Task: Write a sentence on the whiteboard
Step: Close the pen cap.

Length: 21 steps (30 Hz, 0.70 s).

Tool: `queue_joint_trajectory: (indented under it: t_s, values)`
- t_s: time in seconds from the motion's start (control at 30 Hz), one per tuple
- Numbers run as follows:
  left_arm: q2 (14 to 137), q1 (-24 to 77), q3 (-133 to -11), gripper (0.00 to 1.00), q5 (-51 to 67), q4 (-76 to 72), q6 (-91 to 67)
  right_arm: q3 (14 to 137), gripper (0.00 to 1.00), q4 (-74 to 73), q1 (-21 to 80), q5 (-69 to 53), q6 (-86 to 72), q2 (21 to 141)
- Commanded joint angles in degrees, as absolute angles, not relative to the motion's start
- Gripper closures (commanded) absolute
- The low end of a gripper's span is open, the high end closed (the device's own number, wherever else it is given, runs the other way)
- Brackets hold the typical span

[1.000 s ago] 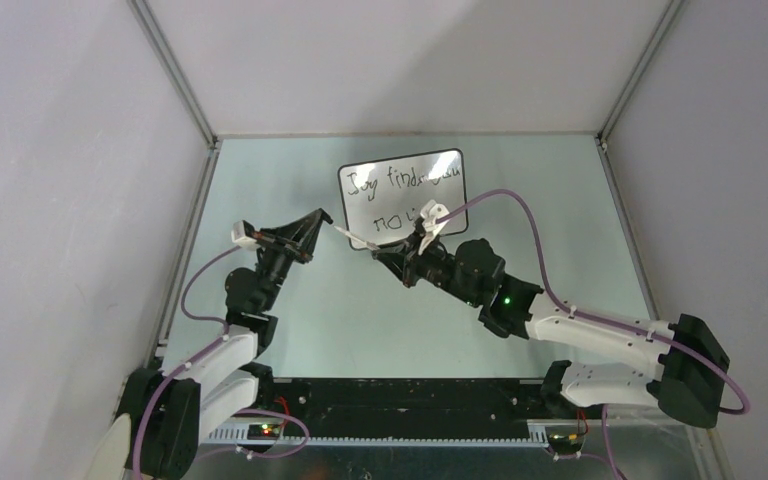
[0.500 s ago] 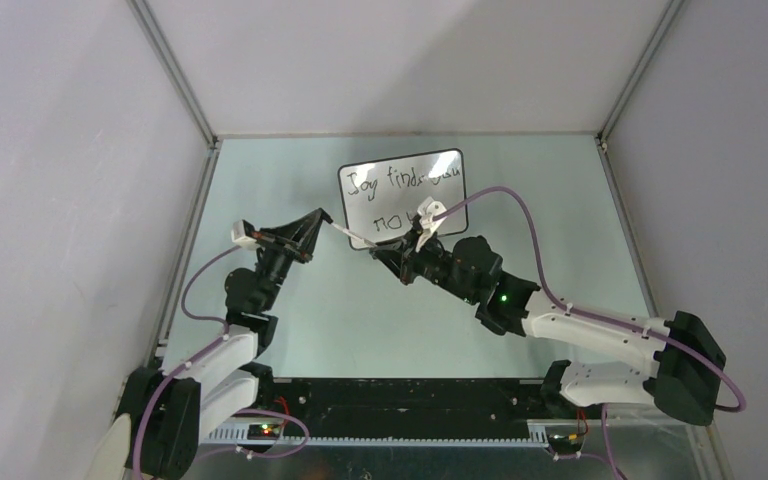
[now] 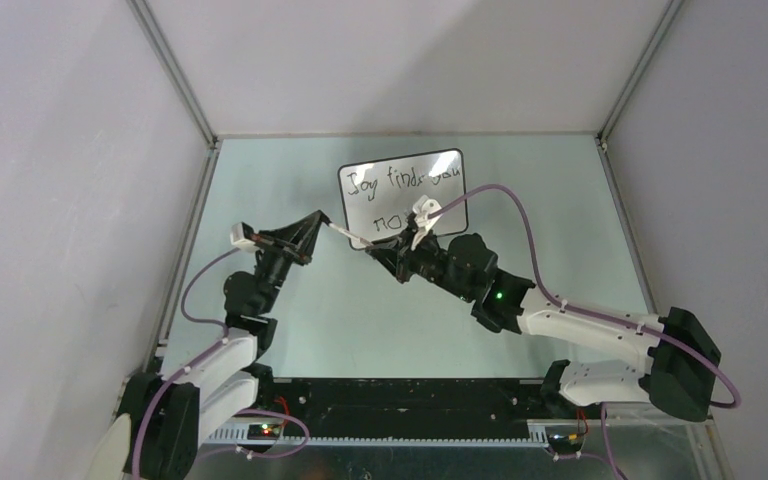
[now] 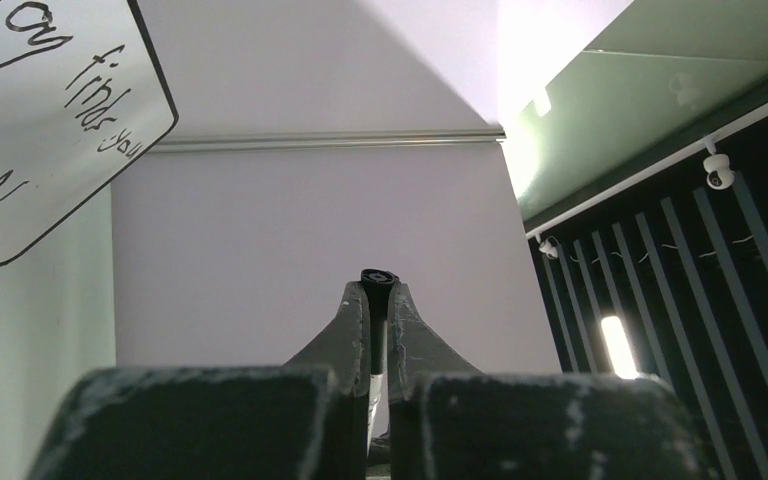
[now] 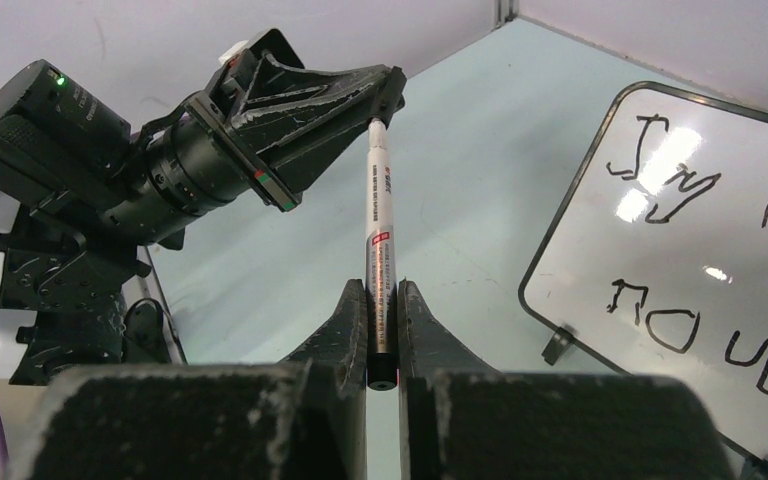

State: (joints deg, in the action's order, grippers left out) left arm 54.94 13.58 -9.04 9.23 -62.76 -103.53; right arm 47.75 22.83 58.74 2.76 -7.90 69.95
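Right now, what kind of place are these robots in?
Probably a robot test booth, not a home: plain white walls box in a green table, and the left claw and right claw both grip one pen beside a small whiteboard.

The marker pen (image 3: 349,236), clamped between the left end effector (image 3: 321,218) and the right end effector (image 3: 373,249), bars the way before the whiteboard's (image 3: 400,185) near-left corner. The green surface (image 3: 560,230) lies bare on both sides of the board (walls (image 3: 60,200) hem it in).
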Motion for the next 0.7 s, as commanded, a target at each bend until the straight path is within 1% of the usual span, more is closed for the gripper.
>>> queue_joint_trajectory:
  t_s: [0.0, 0.17, 0.43, 0.67]
  values:
    - [53.49, 13.8, -9.11, 1.0, 9.96, -63.31, -103.26, 50.49, 1.0, 26.11, 58.6, 3.14, -7.25, 70.9]
    - [53.03, 13.91, -9.11, 1.0, 9.21, -62.77, -102.44, 52.02, 1.0, 25.54, 59.99, 6.69, -5.75, 72.79]
    - [53.22, 14.51, -9.41, 1.0, 8.44, -63.48, -100.11, 57.22, 1.0, 24.18, 65.42, 17.7, 1.09, 79.38]
    - [55.41, 15.03, -10.92, 1.0, 11.16, -63.89, -97.38, 62.79, 1.0, 20.41, 66.59, 18.82, 3.65, 83.97]
